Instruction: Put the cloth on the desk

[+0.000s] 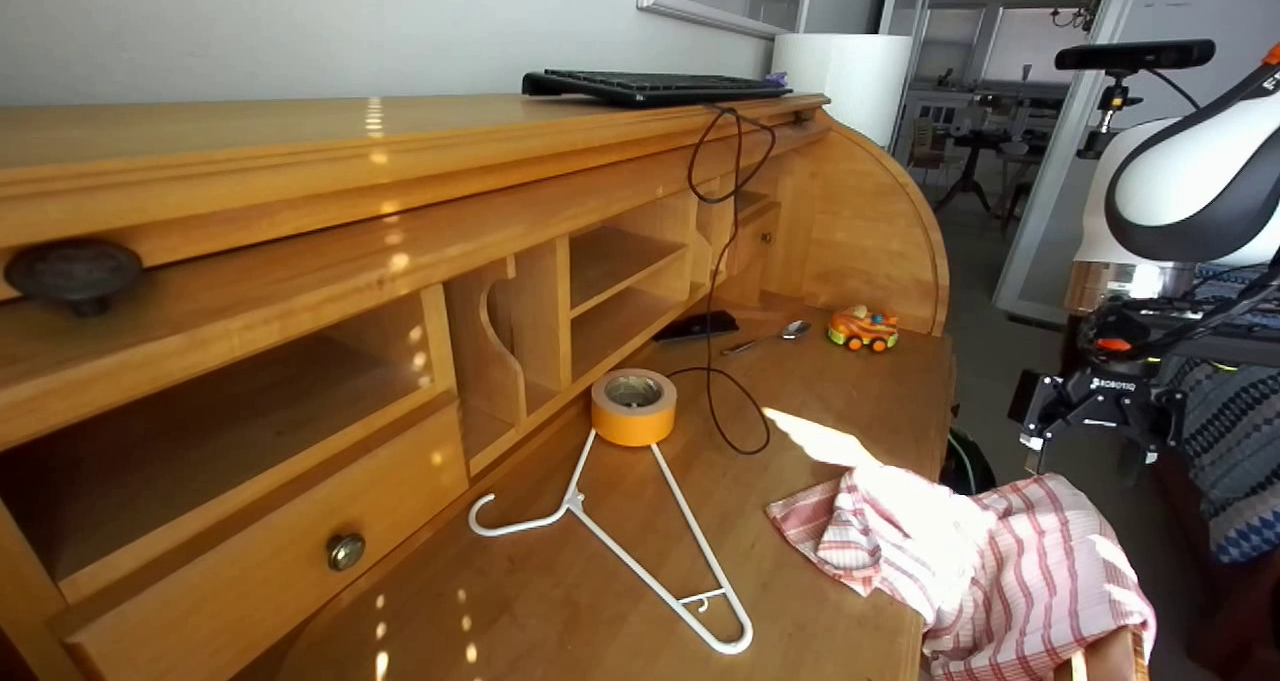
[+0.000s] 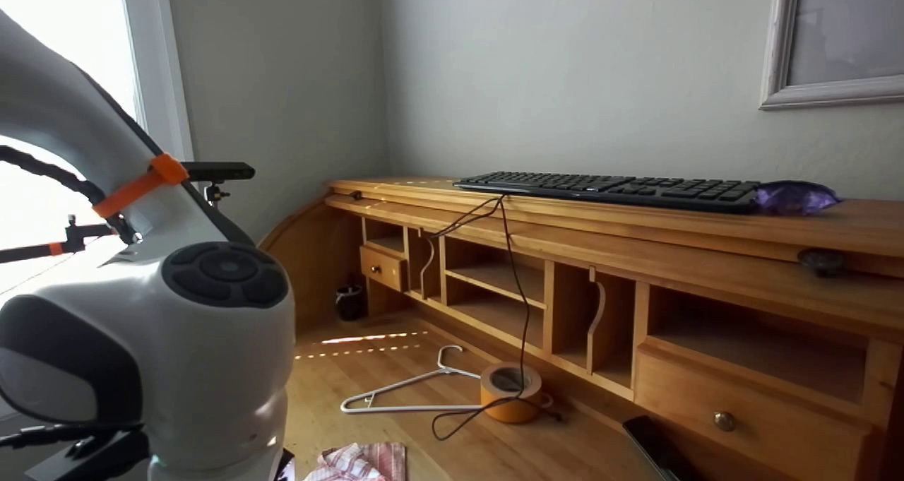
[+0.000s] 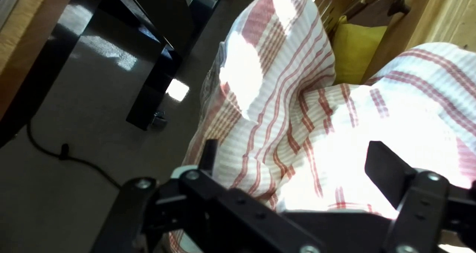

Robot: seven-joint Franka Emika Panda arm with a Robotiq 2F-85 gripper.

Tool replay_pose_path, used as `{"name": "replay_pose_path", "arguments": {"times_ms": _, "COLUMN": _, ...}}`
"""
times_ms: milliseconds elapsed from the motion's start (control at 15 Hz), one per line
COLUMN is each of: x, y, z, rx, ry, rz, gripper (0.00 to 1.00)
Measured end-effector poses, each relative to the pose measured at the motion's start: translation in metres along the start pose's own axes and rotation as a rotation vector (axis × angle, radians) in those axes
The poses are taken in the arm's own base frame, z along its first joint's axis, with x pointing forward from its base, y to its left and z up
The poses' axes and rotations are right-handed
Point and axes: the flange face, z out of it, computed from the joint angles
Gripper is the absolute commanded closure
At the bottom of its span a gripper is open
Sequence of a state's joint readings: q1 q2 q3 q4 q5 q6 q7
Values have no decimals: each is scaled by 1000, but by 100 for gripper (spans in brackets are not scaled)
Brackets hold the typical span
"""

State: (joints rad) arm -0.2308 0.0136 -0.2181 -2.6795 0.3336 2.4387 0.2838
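Red-and-white striped cloth (image 1: 1050, 561) lies partly on the honey-coloured roll-top desk (image 1: 540, 601), remainder draped past its front edge. Robotiq gripper (image 1: 1090, 458) stands above the cloth, fingers spread wide apart.

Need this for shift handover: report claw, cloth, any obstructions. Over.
Claw open, empty. Cloth bunched, partly on desk, partly past its edge. Nothing seen between claw and cloth; hanger farther in might snag it.
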Motion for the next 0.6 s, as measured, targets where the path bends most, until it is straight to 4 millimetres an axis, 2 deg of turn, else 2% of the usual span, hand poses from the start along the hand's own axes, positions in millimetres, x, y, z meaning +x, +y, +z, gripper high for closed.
{"name": "replay_pose_path", "arguments": {"times_ms": 333, "x": 2, "y": -2, "z": -4, "rx": -2, "ry": 20, "rz": -3, "gripper": 0}}
{"name": "replay_pose_path", "arguments": {"times_ms": 600, "x": 8, "y": 6, "z": 15, "rx": -54, "ry": 36, "rz": 33, "gripper": 0}}
